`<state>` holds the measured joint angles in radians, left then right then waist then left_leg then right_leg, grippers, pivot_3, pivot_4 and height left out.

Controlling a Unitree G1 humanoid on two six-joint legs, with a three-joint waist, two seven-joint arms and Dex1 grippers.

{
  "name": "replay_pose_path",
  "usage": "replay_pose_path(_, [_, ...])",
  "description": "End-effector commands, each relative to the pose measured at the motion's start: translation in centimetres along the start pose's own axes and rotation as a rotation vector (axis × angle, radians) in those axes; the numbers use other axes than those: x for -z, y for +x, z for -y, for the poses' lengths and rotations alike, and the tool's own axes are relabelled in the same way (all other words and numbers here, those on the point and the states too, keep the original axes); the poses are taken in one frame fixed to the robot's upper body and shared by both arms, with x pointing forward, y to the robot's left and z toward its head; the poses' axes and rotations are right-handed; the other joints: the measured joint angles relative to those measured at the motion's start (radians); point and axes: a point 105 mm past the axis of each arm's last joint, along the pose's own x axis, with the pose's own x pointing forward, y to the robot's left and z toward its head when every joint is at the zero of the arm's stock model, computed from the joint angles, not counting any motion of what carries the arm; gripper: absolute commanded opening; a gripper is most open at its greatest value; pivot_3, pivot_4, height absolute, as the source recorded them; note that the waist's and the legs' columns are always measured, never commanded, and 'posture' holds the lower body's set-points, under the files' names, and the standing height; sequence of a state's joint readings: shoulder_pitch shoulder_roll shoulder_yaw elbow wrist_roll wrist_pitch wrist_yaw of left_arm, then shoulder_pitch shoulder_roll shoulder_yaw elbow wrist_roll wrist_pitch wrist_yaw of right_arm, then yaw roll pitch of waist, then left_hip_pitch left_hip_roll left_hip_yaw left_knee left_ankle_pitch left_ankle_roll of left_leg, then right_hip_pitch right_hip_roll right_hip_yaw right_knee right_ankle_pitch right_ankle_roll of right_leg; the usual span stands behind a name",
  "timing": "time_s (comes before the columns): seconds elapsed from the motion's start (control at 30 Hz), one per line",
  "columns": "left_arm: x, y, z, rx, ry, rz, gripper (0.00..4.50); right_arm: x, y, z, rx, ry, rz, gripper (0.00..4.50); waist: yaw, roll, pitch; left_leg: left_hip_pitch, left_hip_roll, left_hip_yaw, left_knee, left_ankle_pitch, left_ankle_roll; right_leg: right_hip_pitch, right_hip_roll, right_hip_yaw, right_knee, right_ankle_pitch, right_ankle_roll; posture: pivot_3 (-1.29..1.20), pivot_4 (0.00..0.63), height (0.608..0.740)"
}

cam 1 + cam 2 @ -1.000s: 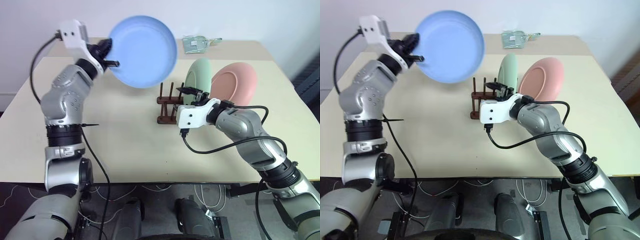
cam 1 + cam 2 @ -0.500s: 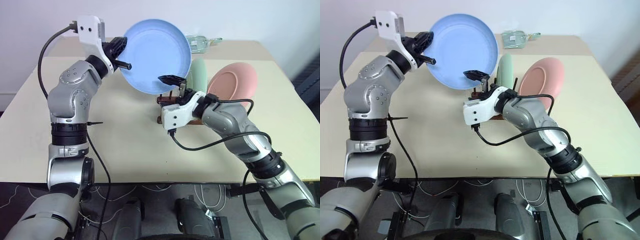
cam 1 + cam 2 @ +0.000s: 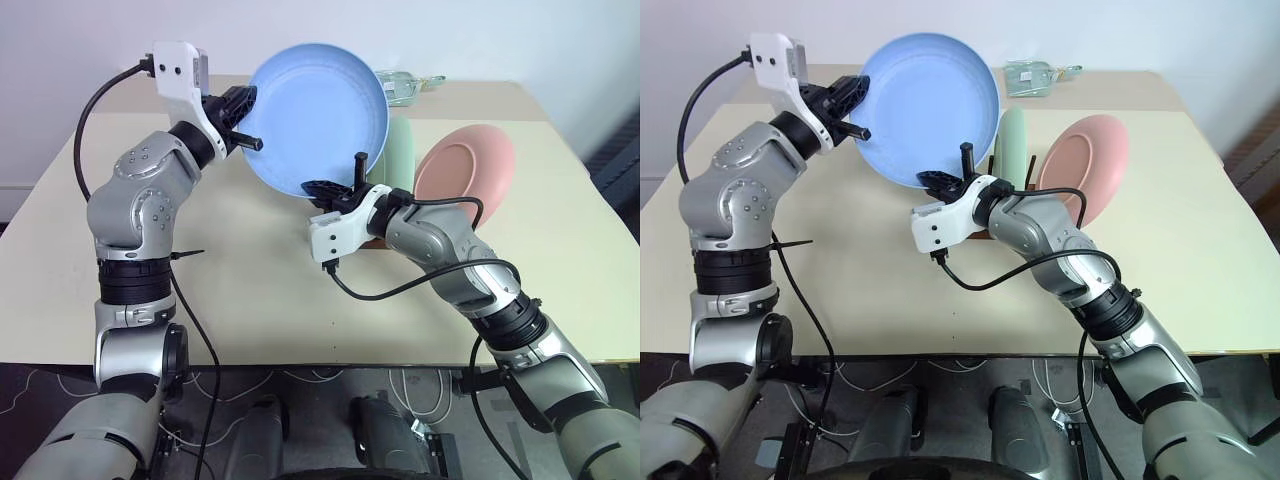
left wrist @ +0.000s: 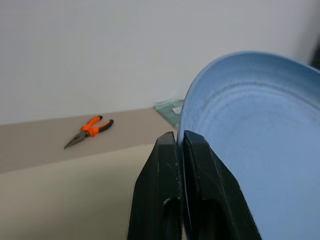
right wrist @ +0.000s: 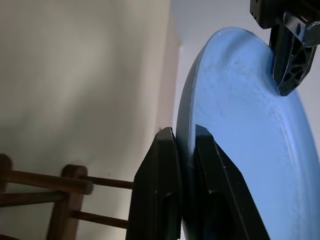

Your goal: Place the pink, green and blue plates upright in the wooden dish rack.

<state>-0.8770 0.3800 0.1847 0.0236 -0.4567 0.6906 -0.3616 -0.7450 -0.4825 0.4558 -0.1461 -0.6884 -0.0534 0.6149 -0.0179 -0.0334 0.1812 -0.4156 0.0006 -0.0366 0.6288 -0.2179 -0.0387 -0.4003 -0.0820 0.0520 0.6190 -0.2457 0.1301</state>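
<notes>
Light blue plate (image 3: 318,118) held upright in the air above the desk (image 3: 250,280), left end effector (image 3: 243,120) clamped on its left rim, right end effector (image 3: 335,188) clamped on its lower rim, mint green plate (image 3: 400,152) and pink plate (image 3: 465,172) standing in wooden dish rack (image 5: 60,200) just behind.

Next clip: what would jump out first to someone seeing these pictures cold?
The blue plate, held up above the table with both grippers on its rim: the left gripper on one edge, the right gripper at the bottom. Behind it, the green plate and pink plate stand upright in the wooden dish rack.
</notes>
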Motion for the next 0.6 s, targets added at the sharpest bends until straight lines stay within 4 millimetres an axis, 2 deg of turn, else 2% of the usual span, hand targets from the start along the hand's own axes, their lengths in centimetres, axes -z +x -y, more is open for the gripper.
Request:
replay_pose_path(0.03, [-3.2, -0.3, 1.2, 0.056, -0.030, 0.146, 1.93, -1.1, 0.1, 1.4, 0.057, -0.037, 0.033, 0.00, 0.000, 0.000, 0.000, 0.000, 0.000, 0.000, 0.000, 0.000, 0.000, 0.000, 0.000, 0.000, 0.000, 0.000, 0.000, 0.00, 0.150, 0.732])
replay_pose_path(0.07, [-4.7, -0.5, 0.2, 0.006, -0.038, 0.225, 2.44, -1.1, 0.1, 1.5, 0.062, -0.042, 0.038, 0.00, 0.000, 0.000, 0.000, 0.000, 0.000, 0.000, 0.000, 0.000, 0.000, 0.000, 0.000, 0.000, 0.000, 0.000, 0.000, 0.00, 0.150, 0.732])
replay_pose_path(0.13, [-7.7, -1.5, -4.0, -0.181, -0.074, 0.372, 3.46, -1.2, 0.0, 1.9, 0.091, -0.034, 0.045, 0.00, 0.001, -0.001, 0.000, 0.000, 0.000, 0.000, 0.000, 0.000, 0.000, 0.000, 0.000, 0.000, 0.000, 0.000, 0.000, 0.00, 0.150, 0.732])
replay_pose_path(0.23, [-9.4, -3.3, -8.5, -0.387, -0.032, 0.455, 3.46, -1.2, -0.2, 2.7, 0.142, -0.010, 0.058, 0.00, -0.009, -0.001, 0.001, 0.000, 0.000, 0.000, -0.001, 0.001, -0.002, -0.002, 0.000, 0.000, 0.001, 0.000, 0.000, 0.00, 0.150, 0.732])
replay_pose_path(0.3, [-9.8, -5.2, -11.6, -0.537, 0.114, 0.458, 3.46, -1.3, -0.7, 3.7, 0.207, 0.043, 0.086, 0.00, -0.014, 0.000, 0.000, 0.001, 0.000, 0.000, -0.002, 0.001, -0.002, -0.002, 0.000, 0.000, 0.002, 0.000, 0.000, 0.00, 0.150, 0.732])
replay_pose_path(0.33, [-9.9, -5.9, -12.5, -0.583, 0.185, 0.454, 3.46, -1.3, -0.9, 4.1, 0.229, 0.066, 0.096, 0.00, -0.015, 0.000, 0.000, 0.001, 0.000, 0.000, -0.003, 0.001, -0.002, -0.002, 0.000, 0.000, 0.002, 0.000, 0.000, 0.00, 0.150, 0.732])
replay_pose_path(0.4, [-8.5, -6.8, -14.1, -0.626, 0.290, 0.387, 3.46, -1.6, -1.8, 5.6, 0.320, 0.159, 0.141, 0.00, -0.016, -0.001, 0.000, 0.001, 0.000, 0.000, -0.003, 0.001, -0.002, -0.002, 0.000, 0.000, 0.002, 0.000, 0.000, 0.00, 0.150, 0.732])
replay_pose_path(0.5, [-4.0, -6.6, -14.4, -0.543, 0.367, 0.226, 3.46, -2.5, -3.4, 8.0, 0.454, 0.338, 0.250, 0.00, -0.007, 0.000, 0.000, 0.001, 0.000, 0.000, -0.003, 0.001, -0.002, -0.001, 0.000, 0.000, 0.002, 0.000, 0.000, 0.00, 0.150, 0.732])
replay_pose_path(0.57, [2.5, -6.0, -11.7, -0.345, 0.325, 0.080, 3.46, -3.7, -5.1, 10.0, 0.567, 0.719, 0.427, 0.00, 0.000, -0.001, 0.000, 0.000, 0.000, 0.000, -0.002, 0.001, -0.002, -0.001, 0.000, 0.000, 0.002, 0.000, 0.000, 0.00, 0.150, 0.732])
replay_pose_path(0.6, [4.8, -6.0, -10.5, -0.274, 0.298, 0.034, 3.46, -4.1, -5.7, 10.5, 0.585, 0.858, 0.499, 0.00, 0.003, 0.000, 0.000, 0.001, 0.000, 0.000, -0.003, 0.001, -0.002, 0.000, 0.000, 0.000, 0.001, 0.000, 0.000, 0.00, 0.150, 0.732])
